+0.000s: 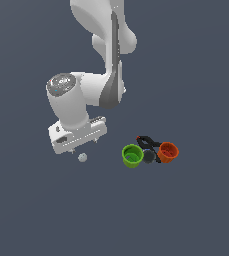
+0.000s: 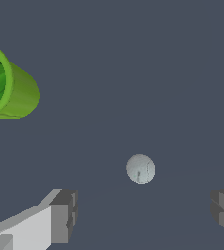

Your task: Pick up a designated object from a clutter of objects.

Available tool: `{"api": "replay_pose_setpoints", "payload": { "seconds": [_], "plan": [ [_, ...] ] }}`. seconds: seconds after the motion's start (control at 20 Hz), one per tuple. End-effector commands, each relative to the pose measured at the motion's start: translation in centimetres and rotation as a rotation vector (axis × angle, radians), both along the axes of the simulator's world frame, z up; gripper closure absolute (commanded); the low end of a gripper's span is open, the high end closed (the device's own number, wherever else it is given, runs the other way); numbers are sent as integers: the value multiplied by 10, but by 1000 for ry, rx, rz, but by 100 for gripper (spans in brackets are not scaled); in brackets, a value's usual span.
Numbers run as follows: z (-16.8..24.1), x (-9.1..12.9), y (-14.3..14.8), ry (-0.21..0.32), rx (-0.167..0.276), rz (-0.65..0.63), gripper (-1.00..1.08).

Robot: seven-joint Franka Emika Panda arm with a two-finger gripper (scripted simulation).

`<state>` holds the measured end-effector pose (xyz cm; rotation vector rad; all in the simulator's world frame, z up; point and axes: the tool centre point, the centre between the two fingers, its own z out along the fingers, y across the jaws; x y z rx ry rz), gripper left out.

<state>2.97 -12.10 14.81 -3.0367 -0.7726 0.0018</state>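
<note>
we see the end effector [image 1: 79, 147] released, its two grey fingers [image 2: 64, 215] spread wide with nothing between them; in the wrist view the fingers enter at either lower corner. the small pale ball [image 1: 83, 157] lies on the dark grey table [image 1: 186, 210] just below the fingertips in the exterior view, slightly left of the frame's centre. whether a finger touches it we cannot tell there; in the wrist view the ball [image 2: 140, 169] sits apart from both fingers, not gripped, about as near to one as to the other. its surface looks faintly dimpled.

well apart from the ball, toward the exterior view's right, stands the clutter. the green cup [image 1: 132, 155] is the nearest of it, open mouth up, and shows in the wrist view as a green rim and wall [image 2: 15, 93]. just beside it sits the dark grey round thing [image 1: 149, 157], then the orange cup [image 1: 168, 152]. the black looped clamp with a red tip [image 1: 147, 142] lies just above them in the frame, touching or overlapping the group.
</note>
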Motion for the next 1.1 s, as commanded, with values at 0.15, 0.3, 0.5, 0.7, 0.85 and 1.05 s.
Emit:
{"api": "replay_pose_setpoints", "payload": {
  "seconds": [0.15,0.3,0.5,0.7,0.85,1.05],
  "plan": [
    [-36,-1,-15,-2,-3,103,-92],
    [-51,-3,-20,-3,-5,145,-92],
    [-65,-5,-26,-4,-6,186,-92],
    [-74,-6,-29,-4,-7,211,-92],
    [-77,-7,-31,-4,-7,219,-92],
    [-78,-7,-30,-3,-7,216,-92]
  ]
}}
